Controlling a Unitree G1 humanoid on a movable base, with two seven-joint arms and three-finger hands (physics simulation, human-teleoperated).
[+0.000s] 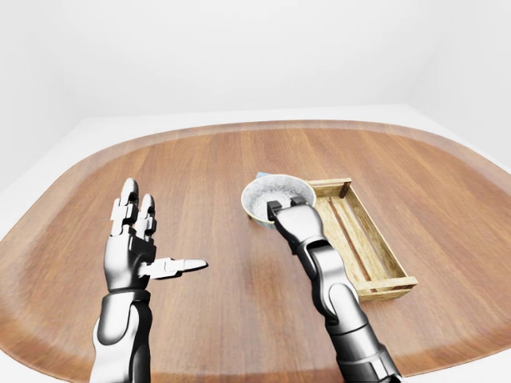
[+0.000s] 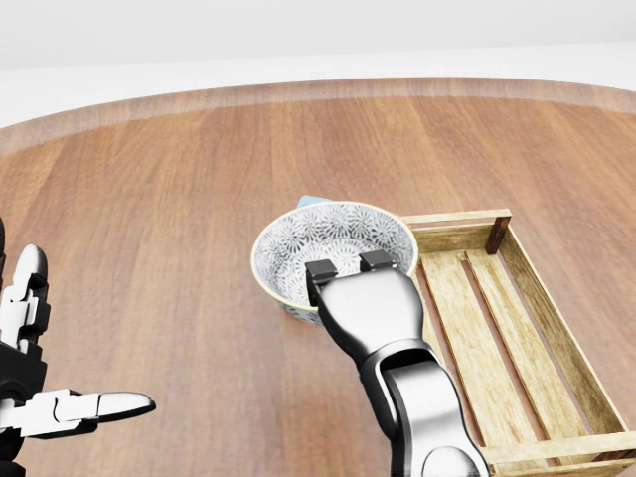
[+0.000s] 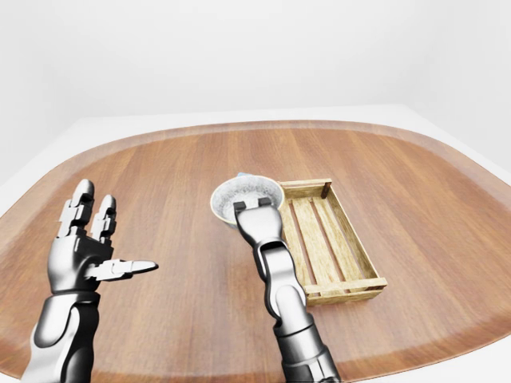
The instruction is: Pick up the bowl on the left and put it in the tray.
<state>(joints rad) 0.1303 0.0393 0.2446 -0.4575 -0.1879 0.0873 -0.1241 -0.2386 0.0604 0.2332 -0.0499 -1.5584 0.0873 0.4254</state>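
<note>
A grey patterned bowl (image 2: pixel 338 238) with a pale rim sits near the middle of the head view, its right side against the left rail of the wooden slatted tray (image 2: pixel 452 298). My right hand (image 2: pixel 348 268) comes up from the bottom of the view. Two of its fingers (image 2: pixel 320 270) hook over the bowl's near rim and close on it. The thumb is hidden under the bowl. I cannot tell whether the bowl rests on the table or hangs just above it. My left hand (image 1: pixel 164 231) stands open at the left, fingers up and thumb out, holding nothing.
Everything lies on a large oval wooden table (image 1: pixel 200 159) with a white floor and walls around it. A small light-blue thing (image 2: pixel 314 201) peeks out behind the bowl's far rim, mostly hidden. The tray holds nothing.
</note>
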